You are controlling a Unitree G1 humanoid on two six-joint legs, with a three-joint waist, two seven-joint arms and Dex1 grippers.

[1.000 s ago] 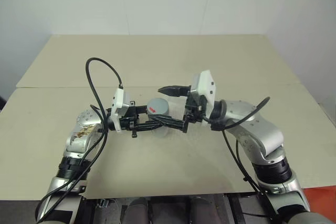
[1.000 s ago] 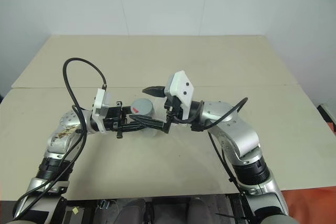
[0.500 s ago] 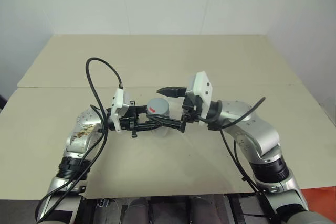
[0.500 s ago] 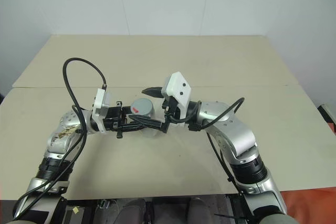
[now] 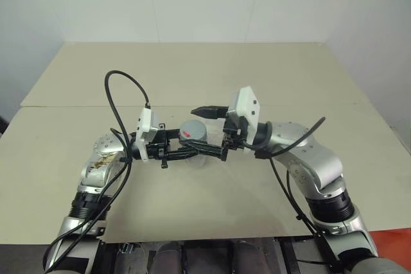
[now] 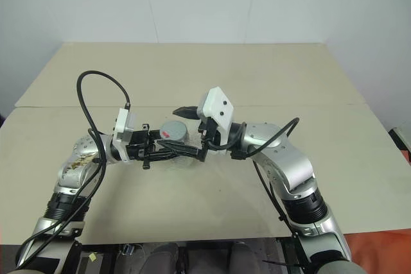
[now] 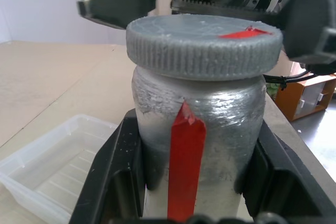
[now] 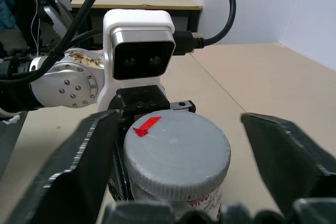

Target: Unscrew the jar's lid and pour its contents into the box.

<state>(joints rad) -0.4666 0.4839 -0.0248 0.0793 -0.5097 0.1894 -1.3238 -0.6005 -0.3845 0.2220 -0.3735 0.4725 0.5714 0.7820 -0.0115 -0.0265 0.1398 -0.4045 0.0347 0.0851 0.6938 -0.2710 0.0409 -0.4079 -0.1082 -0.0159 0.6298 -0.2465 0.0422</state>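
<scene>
My left gripper [image 5: 188,144] is shut on the jar [image 7: 197,124], a silver-grey cylinder with a red strip that it holds upright above the table. The ribbed grey lid [image 8: 176,150], marked with a red sliver, sits on the jar's top. From the opposite side my right gripper [image 5: 196,131] reaches in level and stands open, one finger on each side of the lid. One finger is close against the rim and the other [image 8: 286,156] stands a gap away. The clear plastic box [image 7: 52,156] lies on the table below and beside the jar. The contents are hidden inside.
The beige table [image 5: 205,75] spreads wide behind and to both sides of the arms. A black cable [image 5: 122,94] loops up from the left wrist. In the left wrist view an orange-brown cabinet [image 7: 310,95] stands off the table's edge.
The right gripper's fingers have drawn in a little around the lid. The left gripper and the jar have not moved.
</scene>
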